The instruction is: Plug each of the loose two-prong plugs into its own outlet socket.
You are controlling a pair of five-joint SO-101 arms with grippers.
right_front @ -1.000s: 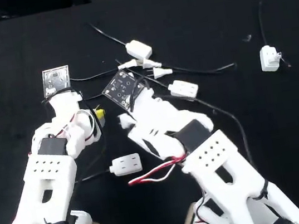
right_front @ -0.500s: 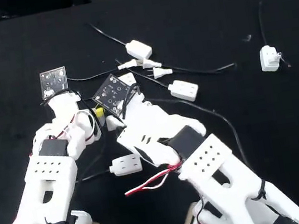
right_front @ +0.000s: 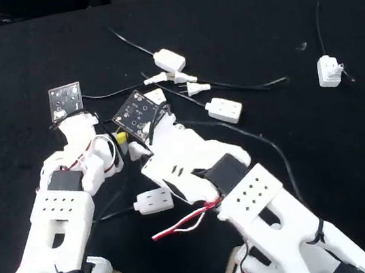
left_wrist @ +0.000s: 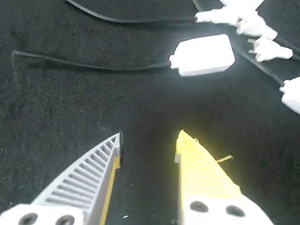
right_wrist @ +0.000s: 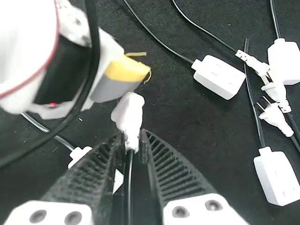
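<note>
Held plug (right_wrist: 129,112): white two-prong, pinched in my right claw (right_wrist: 132,137), with its black cord running back between the two dark fingers. The plug body sticks out past the fingertips. I can't make out the prongs. In the high view it sits low over the black counter (right_front: 325,170) in the gap between my two arms, not seated in any socket.

Left claw (left_wrist: 149,140): spread wide, nothing in it, bare counter under the gap between the grey finger and the yellow one. In the right wrist view its yellow fingertip (right_wrist: 127,71) is just beside the held plug's front end. I can't tell whether they touch.

Sockets, all flat on the counter:
- near socket (right_front: 154,200): between my arms, close behind the claws, with its cord leading off toward my left arm.
- middle socket (right_front: 224,109): just past my right arm, on my right.
- far socket (right_front: 169,59): farther out, with its cord trailing away toward the counter's back edge.
- side block (right_front: 329,71): white, well apart from everything on my far right.

One loose plug (right_front: 196,88) lies between the middle and far sockets, unplugged. A second loose plug (right_front: 163,77) is just beside the far socket, also unplugged. Black cords cross around both.
</note>
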